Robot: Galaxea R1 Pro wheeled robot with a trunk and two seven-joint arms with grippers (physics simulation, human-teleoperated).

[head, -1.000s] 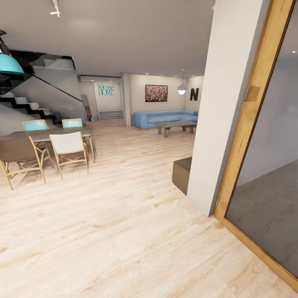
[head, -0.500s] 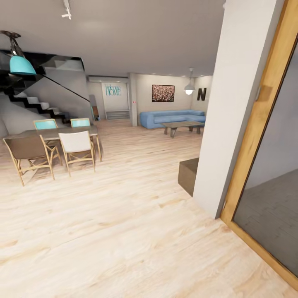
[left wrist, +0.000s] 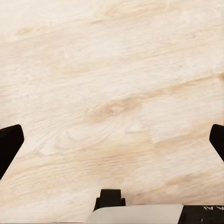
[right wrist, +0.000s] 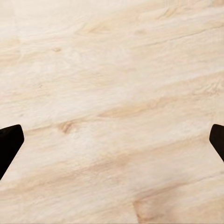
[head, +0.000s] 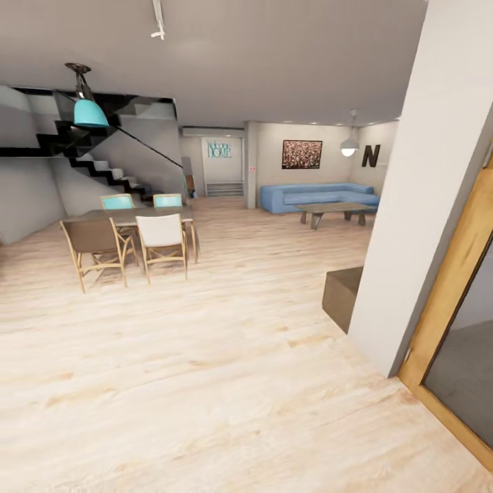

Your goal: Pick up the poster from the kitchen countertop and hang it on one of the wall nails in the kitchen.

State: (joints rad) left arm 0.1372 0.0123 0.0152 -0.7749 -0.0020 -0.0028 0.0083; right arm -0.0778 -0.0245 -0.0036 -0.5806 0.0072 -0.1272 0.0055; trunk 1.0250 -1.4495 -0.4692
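Head view: open-plan room with a pale wood plank floor (head: 205, 383). No container is visible among the furnishings.

Count of items:
- One dining table (head: 130, 216), near the left wall below the staircase (head: 103, 168).
- Four chairs around the dining table: one brown (head: 96, 239) and one white (head: 163, 236) on the near edge, two teal-backed (head: 118, 201) on the far edge.
- Two pendant lamps: one teal (head: 90, 113) above the dining table, one white (head: 349, 146) above the lounge end.
- One blue L-shaped sofa (head: 315, 195) against the far wall, one low coffee table (head: 335, 211) just in front of it.
- One dark speckled wall picture (head: 302, 154) above the sofa, with a black letter N (head: 370, 155) on the adjoining wall.
- One white pillar (head: 431, 205) at the right, a timber door frame (head: 455, 287) touching it, a low brown block (head: 340, 296) beside its base.

Poster and kitchen countertop: location cannot be established.

Left gripper (left wrist: 112, 144): pointed down at the floor, black fingertips at opposite frame edges, spread wide, nothing between them.

Right gripper (right wrist: 112, 140): same downward attitude, fingers spread wide, nothing held.
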